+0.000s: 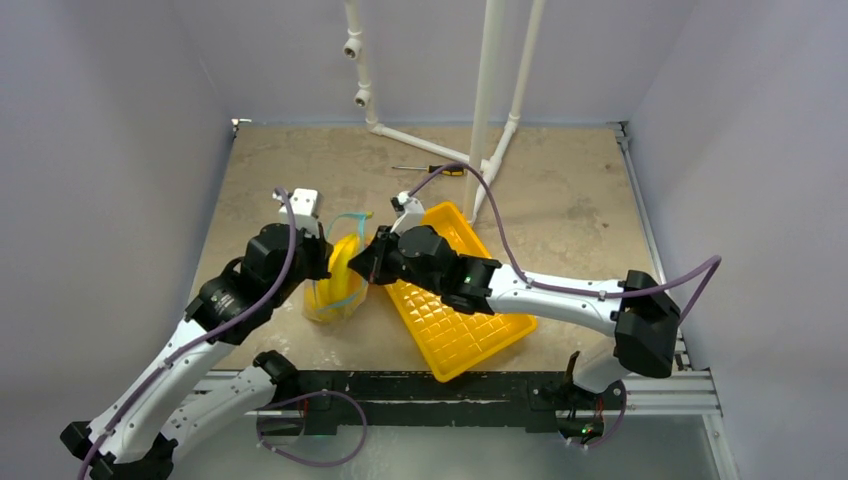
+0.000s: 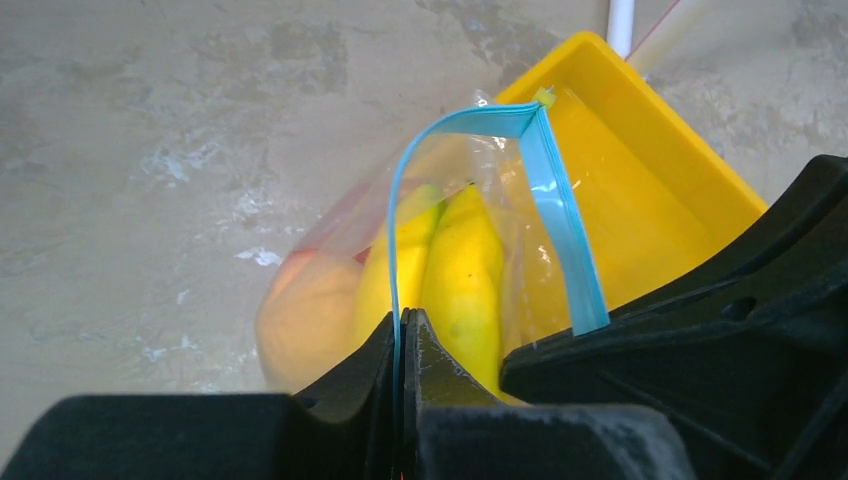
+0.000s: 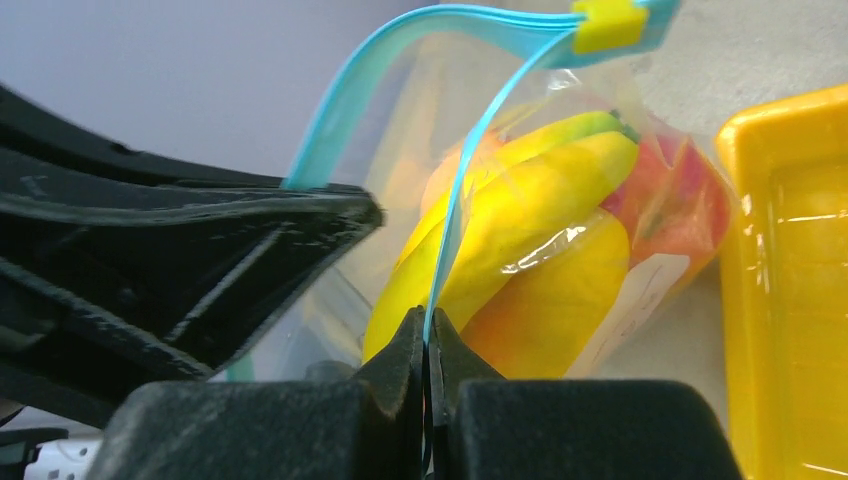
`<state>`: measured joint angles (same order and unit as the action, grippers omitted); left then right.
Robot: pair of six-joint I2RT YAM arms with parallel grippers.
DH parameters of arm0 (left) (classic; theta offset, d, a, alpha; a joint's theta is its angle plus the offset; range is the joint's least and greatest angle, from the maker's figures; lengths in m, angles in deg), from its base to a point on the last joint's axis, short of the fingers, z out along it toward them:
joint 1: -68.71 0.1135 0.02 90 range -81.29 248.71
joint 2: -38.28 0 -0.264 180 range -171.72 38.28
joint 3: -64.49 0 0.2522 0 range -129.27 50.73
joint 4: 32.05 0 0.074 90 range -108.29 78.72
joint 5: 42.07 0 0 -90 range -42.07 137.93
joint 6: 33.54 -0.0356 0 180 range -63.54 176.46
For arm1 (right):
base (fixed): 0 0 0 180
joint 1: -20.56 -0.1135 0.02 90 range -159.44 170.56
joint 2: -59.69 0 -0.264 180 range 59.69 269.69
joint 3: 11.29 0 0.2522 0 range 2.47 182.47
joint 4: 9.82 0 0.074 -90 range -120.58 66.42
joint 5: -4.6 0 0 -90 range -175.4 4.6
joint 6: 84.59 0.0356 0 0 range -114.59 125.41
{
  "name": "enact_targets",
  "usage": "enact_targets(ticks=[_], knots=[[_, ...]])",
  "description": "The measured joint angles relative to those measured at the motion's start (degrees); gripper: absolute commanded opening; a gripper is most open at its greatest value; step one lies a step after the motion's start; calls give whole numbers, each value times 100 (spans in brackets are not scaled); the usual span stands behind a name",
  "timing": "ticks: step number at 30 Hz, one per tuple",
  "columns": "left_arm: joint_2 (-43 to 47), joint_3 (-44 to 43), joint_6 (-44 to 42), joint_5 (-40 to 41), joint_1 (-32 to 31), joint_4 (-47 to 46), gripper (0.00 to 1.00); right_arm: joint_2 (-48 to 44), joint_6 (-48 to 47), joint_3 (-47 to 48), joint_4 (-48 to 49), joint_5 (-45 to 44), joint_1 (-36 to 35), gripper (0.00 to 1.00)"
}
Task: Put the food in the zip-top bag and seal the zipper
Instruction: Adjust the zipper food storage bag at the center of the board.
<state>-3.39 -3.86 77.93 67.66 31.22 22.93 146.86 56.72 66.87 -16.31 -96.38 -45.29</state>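
Note:
The clear zip-top bag (image 1: 337, 280) sits between my two arms with the food inside: two yellow bananas (image 2: 462, 285), a peach-coloured fruit (image 2: 300, 320) and a red one (image 3: 672, 195). Its teal-blue zipper (image 2: 555, 215) stands apart in an open loop, with a yellow slider (image 3: 608, 22) at the far end. My left gripper (image 2: 410, 318) is shut on one zipper strip (image 2: 394, 270). My right gripper (image 3: 427, 325) is shut on the other strip (image 3: 470, 170). The two grippers face each other across the bag's mouth (image 1: 345, 232).
A yellow gridded tray (image 1: 460, 300) lies to the right of the bag, under my right arm. A black-and-yellow screwdriver (image 1: 430, 170) lies at the back near white pipes (image 1: 490, 110). Walls enclose the table on three sides.

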Motion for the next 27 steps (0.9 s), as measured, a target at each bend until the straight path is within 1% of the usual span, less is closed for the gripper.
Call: enact_targets(ticks=[8, 21, 27], knots=[[-319, 297, 216, -640, 37, -109, 0, 210, 26, 55, -44, 0, -208, 0], [-525, 310, 278, -763, 46, -131, 0, 236, 501, -92, 44, -157, -291, 0], [-695, 363, 142, -892, 46, -243, 0, 197, 518, -269, 90, -157, -317, 16]])
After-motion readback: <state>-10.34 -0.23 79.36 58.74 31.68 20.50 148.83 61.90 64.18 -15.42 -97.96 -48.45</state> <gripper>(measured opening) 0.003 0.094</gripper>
